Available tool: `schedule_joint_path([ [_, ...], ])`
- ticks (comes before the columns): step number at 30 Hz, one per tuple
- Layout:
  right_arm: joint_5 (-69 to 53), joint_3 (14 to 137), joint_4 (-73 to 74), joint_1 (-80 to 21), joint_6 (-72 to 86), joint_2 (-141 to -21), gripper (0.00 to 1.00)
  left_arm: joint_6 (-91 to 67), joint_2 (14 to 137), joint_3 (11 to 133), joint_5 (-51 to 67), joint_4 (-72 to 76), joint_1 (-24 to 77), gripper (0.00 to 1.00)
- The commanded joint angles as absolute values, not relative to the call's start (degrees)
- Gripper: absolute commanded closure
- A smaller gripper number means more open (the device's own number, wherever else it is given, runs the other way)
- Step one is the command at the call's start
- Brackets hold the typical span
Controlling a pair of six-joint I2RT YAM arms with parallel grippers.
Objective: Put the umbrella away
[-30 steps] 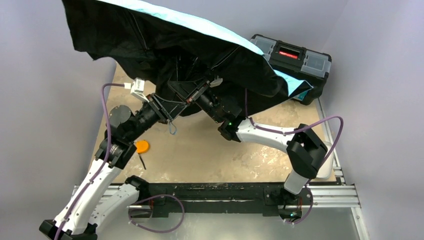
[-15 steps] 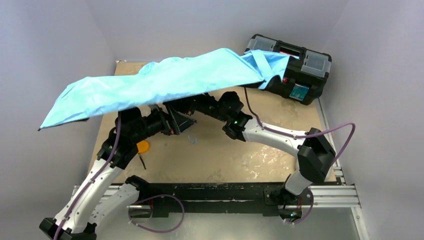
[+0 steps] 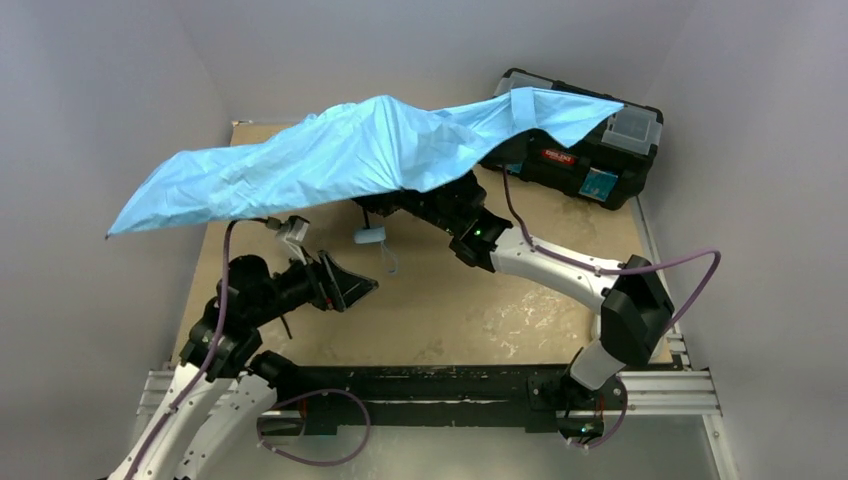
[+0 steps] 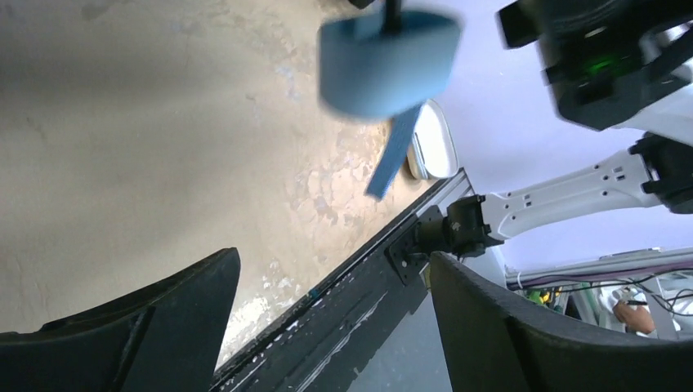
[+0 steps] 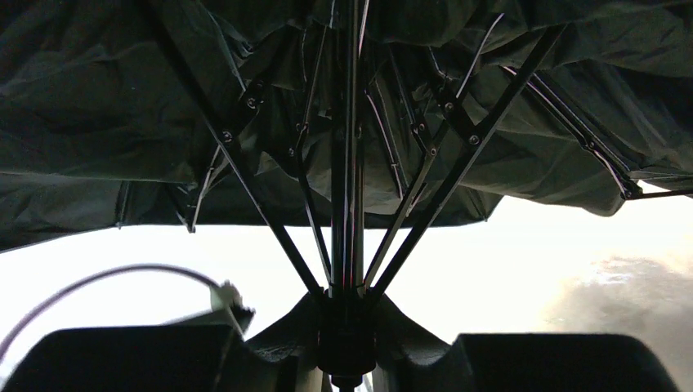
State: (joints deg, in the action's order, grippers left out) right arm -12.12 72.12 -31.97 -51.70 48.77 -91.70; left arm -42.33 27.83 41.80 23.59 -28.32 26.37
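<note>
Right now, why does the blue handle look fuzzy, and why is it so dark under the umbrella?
Left wrist view: the umbrella handle looks smeared, either out of focus or motion-blurred. Right wrist view: the black canopy underside is dim against a washed-out bright background. Top external view: even light, everything sharp.

Overhead, two wrists (umbrella [image 3: 340, 160] shared)

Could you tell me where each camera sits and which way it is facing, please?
Top external: above and behind the bases, looking down on the table, both arms and the umbrella canopy.
Left wrist: on the left arm, past its open left fingers toward the handle and right arm.
Right wrist: beneath the canopy, looking up the shaft gripped by the right fingers.
Shared: top and left wrist both show the handle.
</note>
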Motion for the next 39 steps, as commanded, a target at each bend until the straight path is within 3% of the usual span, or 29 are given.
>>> schedule_joint_path([
  [1, -0.4, 75.3, -30.2, -51.1, 50.2, -89.8, 1.00, -47.4, 23.8, 34.1, 23.7, -23.3, 26.5, 0.18],
  [8, 5.2, 65.2, -33.9, -50.8, 62.4, -88.5, 1.00, -60.8, 16.9, 21.1, 19.6, -3.2, 26.4, 0.23],
  [15, 10.0, 50.9, -44.8, -48.8, 77.9, -84.8, 1.00, -68.0, 8.1, 11.1, 11.0, 10.7, 26.4, 0.19],
  [23, 9.2, 47.1, -54.7, -48.7, 87.0, -86.9, 1.00, -74.6, 24.2, 4.4, 12.7, 39.2, 26.5, 0.19],
  [30, 7.3, 47.5, -57.4, -48.8, 90.4, -89.6, 1.00, -74.9, 39.7, 6.7, 15.7, 56.2, 26.5, 0.23],
  [34, 6.6, 47.1, -58.4, -48.7, 91.4, -89.7, 1.00, -73.3, 38.5, 6.4, 15.9, 57.2, 26.5, 0.21],
  [39, 6.7, 47.2, -58.6, -48.7, 89.5, -90.0, 1.00, -67.1, 30.2, 9.9, 15.8, 41.8, 26.5, 0.19],
])
